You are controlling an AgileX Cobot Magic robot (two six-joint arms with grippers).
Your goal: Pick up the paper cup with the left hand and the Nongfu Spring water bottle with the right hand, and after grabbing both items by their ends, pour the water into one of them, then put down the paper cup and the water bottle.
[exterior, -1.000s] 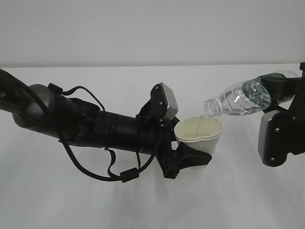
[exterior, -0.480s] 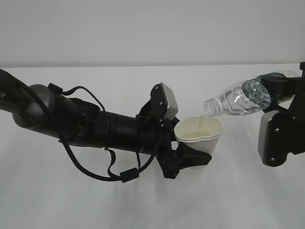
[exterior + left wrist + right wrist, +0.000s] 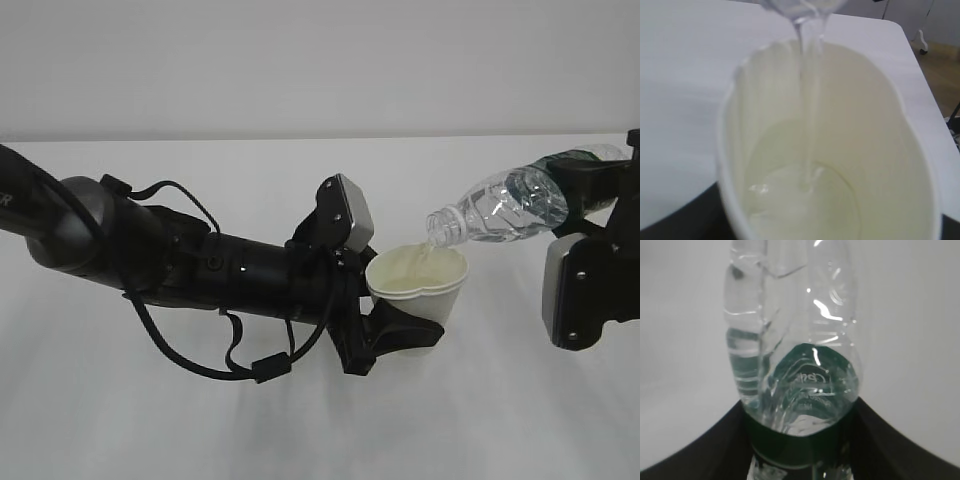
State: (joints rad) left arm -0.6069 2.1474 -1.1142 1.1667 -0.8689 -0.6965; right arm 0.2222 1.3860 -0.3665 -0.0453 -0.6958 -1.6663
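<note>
My left gripper point(image 3: 400, 338) is shut on the lower part of the white paper cup point(image 3: 418, 285), holding it upright above the table. The cup's rim is squeezed slightly oval. My right gripper point(image 3: 592, 190) is shut on the label end of the Nongfu Spring water bottle point(image 3: 500, 208), which lies tilted with its open neck just over the cup's rim. A thin stream of water point(image 3: 807, 100) runs from the neck into the cup, and water point(image 3: 800, 205) pools at the bottom. In the right wrist view the bottle point(image 3: 790, 340) stands between the black fingers point(image 3: 715, 450).
A white table point(image 3: 300, 430) lies under both arms, with a pale wall behind it. The left arm point(image 3: 200, 265) with its looped cables stretches from the left edge to the middle. In the left wrist view the table's far corner point(image 3: 900, 35) and floor beyond show.
The bottle's rear end has risen slightly, steepening the tilt. Water keeps flowing into the cup. Both arms otherwise hold their places.
</note>
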